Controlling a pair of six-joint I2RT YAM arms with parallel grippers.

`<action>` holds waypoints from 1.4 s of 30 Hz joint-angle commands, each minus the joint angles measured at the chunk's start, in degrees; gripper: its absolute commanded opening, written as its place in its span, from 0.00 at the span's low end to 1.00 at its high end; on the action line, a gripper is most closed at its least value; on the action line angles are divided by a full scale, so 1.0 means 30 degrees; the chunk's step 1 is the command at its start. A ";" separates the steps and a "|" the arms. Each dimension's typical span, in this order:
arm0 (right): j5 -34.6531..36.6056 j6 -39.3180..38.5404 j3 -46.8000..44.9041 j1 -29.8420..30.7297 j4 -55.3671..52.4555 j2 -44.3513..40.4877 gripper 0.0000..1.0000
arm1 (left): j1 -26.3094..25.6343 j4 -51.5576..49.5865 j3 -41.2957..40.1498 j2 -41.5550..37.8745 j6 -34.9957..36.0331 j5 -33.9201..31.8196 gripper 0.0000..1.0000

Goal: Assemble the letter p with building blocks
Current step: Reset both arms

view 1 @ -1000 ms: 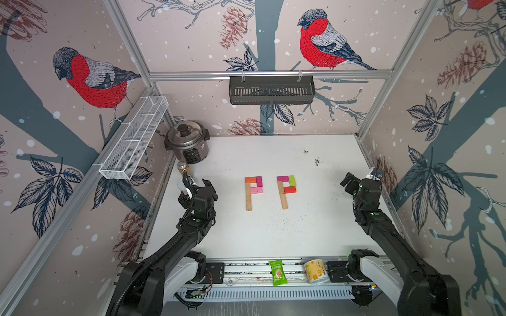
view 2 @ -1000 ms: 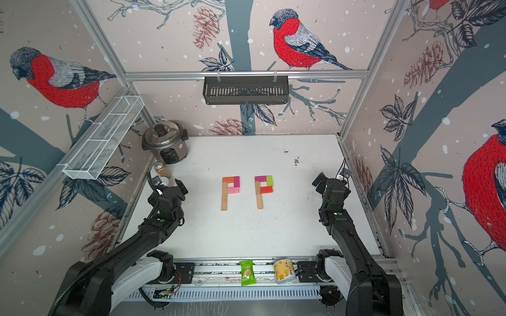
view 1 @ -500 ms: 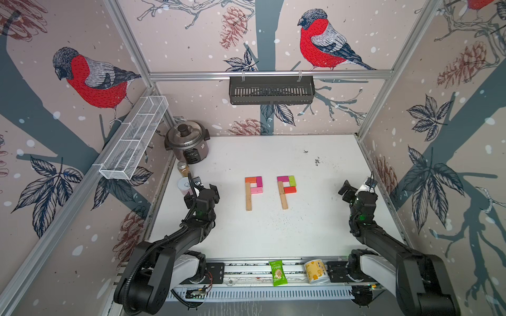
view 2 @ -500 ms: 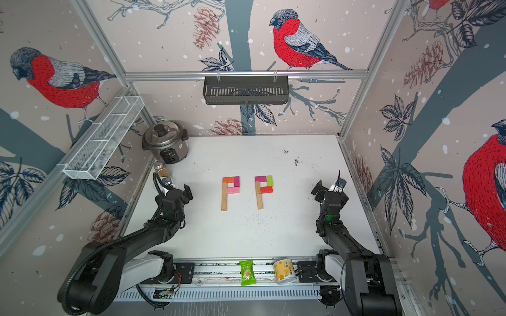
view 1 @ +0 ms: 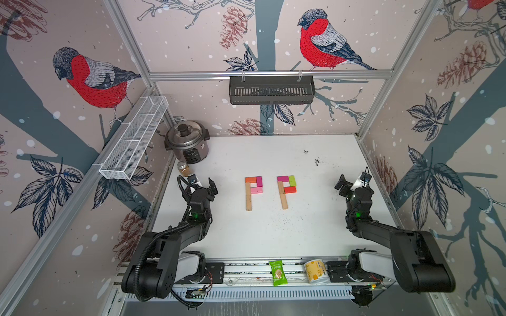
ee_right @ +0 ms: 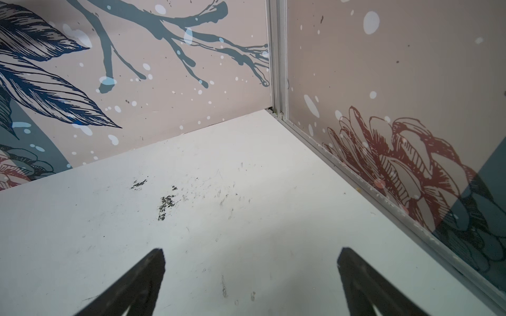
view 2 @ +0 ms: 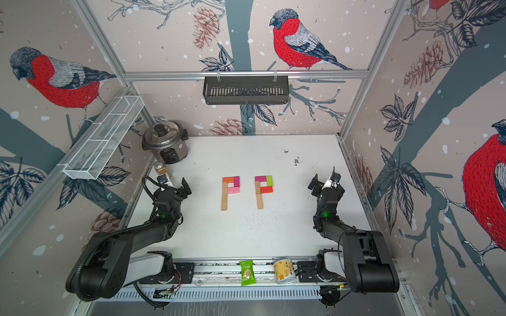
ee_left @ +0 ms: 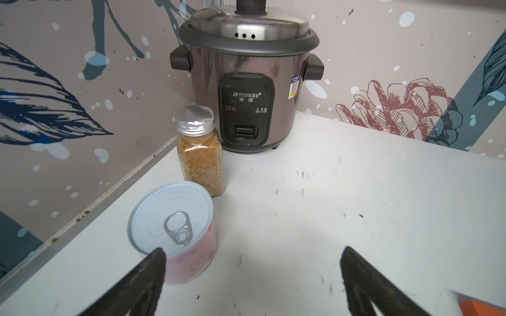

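Painted wood, flat and stiff. In both top views the building blocks (view 1: 253, 188) lie mid-table as two P shapes that look complete, with plain wood bars (view 1: 248, 198) as stems and coloured pieces butted tight. They should be light and quick to skid, so pinch one across its short sides. Your left gripper (view 1: 202, 183) and right gripper (view 1: 351, 182) sit well apart from them, empty.

Left wrist: jaws wide, with a pull-tab tin (ee_left: 172, 227) just beside one finger.

Right wrist: jaws wide over the bare, scuffed table (ee_right: 246, 219).

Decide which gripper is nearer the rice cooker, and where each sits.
Left. The left gripper is just in front of the rice cooker, on the same side of the table; the right gripper is far off, at the table's opposite side.
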 commanded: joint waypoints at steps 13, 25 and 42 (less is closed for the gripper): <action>0.1341 -0.1028 0.0309 0.0409 0.0528 0.0363 1.00 | 0.2048 0.5101 -0.0803 0.1969 0.1066 0.1848 0.98; 0.1260 -0.1511 -0.0186 0.0112 0.5755 0.4115 1.00 | 0.2378 0.5092 0.0357 0.4223 0.2064 0.4392 0.98; 0.2399 -0.2053 0.0222 0.0908 0.5476 0.4552 1.00 | 0.2121 0.5094 0.0321 0.4153 0.2217 0.4076 0.98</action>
